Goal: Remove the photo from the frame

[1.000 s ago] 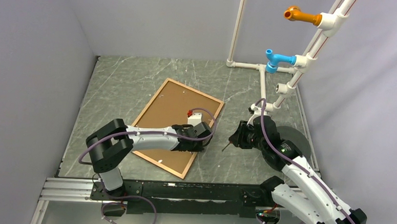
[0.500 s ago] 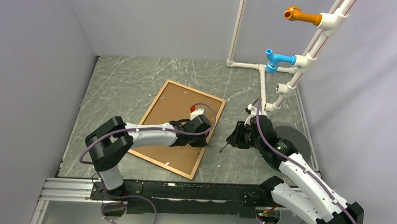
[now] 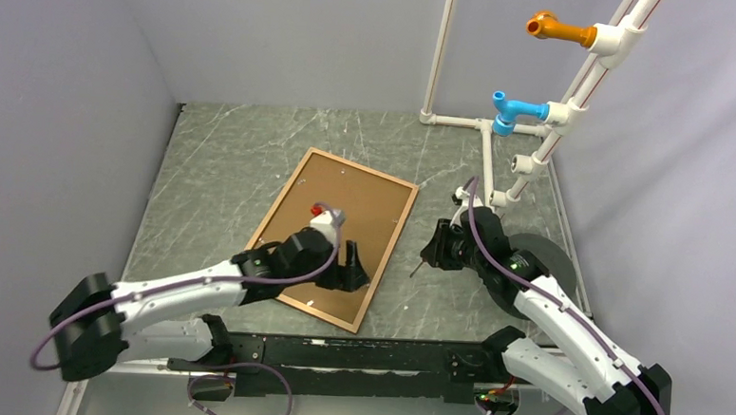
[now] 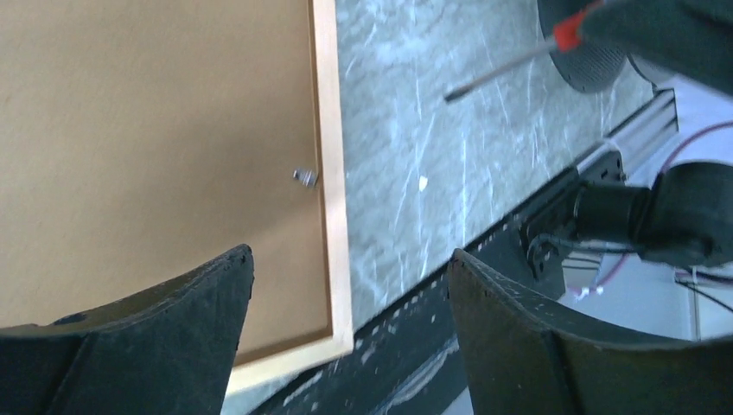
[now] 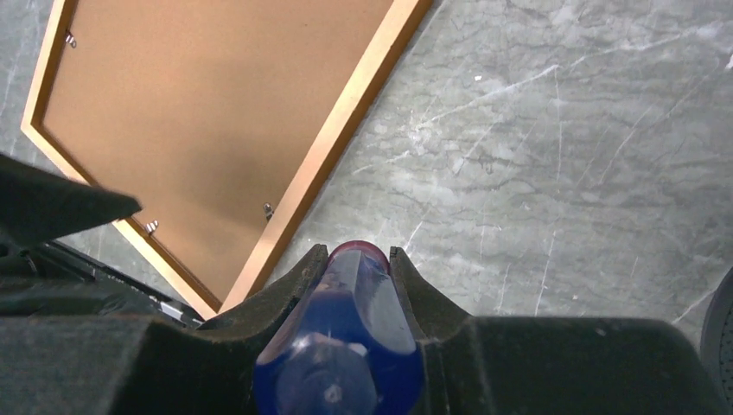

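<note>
photo [image 3: 364,207] lies face down in frame [image 3: 362,167], flat on grey marbled bench [image 3: 233,162]; matte tan backing up. step, as judged: freeing sm. metal tabs [image 4: 304,177] along thin wood moulding. left end effector [image 4: 350,255] spread wide, empty, over near corner. right end effector [image 5: 359,251] clamped on blue-handled screwdriver [image 5: 346,346]; next needs tip under a tab.

Left fingers [image 4: 199,303]: a moment ago pinched nearly shut, now I hold them spread wide with nothing between them.
Left fingers, place: I am back from the right rail of the frame [image 3: 391,247], hanging over its near corner.
Left arm: my elbow is down and swung out to the left, no longer folded above my base.
Frame: its near end sits slightly further right on the desk [image 3: 224,162].
</note>
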Motion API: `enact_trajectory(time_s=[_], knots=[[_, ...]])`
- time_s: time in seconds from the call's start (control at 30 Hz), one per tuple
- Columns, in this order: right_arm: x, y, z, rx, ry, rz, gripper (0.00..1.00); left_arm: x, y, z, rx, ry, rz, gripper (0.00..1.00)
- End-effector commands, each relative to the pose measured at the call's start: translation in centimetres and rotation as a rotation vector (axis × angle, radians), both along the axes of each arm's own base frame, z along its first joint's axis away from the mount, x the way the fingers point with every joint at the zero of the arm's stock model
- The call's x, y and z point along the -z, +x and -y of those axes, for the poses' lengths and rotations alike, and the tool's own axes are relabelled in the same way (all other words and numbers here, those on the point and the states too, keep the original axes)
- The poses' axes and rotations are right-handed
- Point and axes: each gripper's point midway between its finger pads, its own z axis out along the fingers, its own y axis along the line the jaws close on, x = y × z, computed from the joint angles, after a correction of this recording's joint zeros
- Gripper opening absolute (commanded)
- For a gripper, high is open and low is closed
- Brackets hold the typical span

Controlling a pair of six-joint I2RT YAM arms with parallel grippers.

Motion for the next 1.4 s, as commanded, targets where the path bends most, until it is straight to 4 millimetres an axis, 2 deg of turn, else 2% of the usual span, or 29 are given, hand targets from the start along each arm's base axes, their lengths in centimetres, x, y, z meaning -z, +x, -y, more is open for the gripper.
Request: enact_trajectory(time_s=[0.0,0.13,0.23,0.37,0.63,0.8,0.9,1.03,1.2,1.37], knots=[[-2.9,2.6,-1.0,-0.007,0.012,0.093,0.0,-0.1,-2.6,-3.0,0.037,-0.002,-0.005,0.86],[-2.4,4.2,-2.0,-0.012,0.005,0.083,0.0,1.0,-4.6,-5.5,0.0,-0.058,-0.044,0.82],[-2.2,5.3,-2.7,-0.015,-0.003,0.071,0.0,1.6,-5.6,-6.2,-0.02,-0.175,-0.044,0.79],[-2.2,6.7,-3.2,-0.012,-0.029,0.072,0.0,2.5,-6.9,-6.9,-0.008,-0.278,-0.054,0.81],[-2.9,11.0,-4.4,0.008,-0.093,0.096,0.0,4.1,-8.4,-7.9,0.069,-0.154,-0.086,0.82],[-3.4,14.1,-5.4,0.023,-0.128,0.118,0.0,5.0,-8.3,-7.5,0.095,-0.084,-0.106,0.81],[-2.9,15.6,-5.4,0.033,-0.18,0.124,0.0,4.7,-8.1,-7.0,0.108,-0.088,-0.102,0.81],[-2.2,17.3,-5.5,0.04,-0.24,0.133,0.0,5.3,-7.9,-7.3,0.081,-0.052,-0.117,0.81],[-2.0,18.9,-5.6,0.044,-0.272,0.148,0.0,5.8,-7.8,-7.4,0.066,-0.049,-0.122,0.81],[-1.3,19.5,-6.0,0.044,-0.274,0.135,0.0,6.1,-7.5,-7.3,0.055,-0.049,-0.125,0.82]])
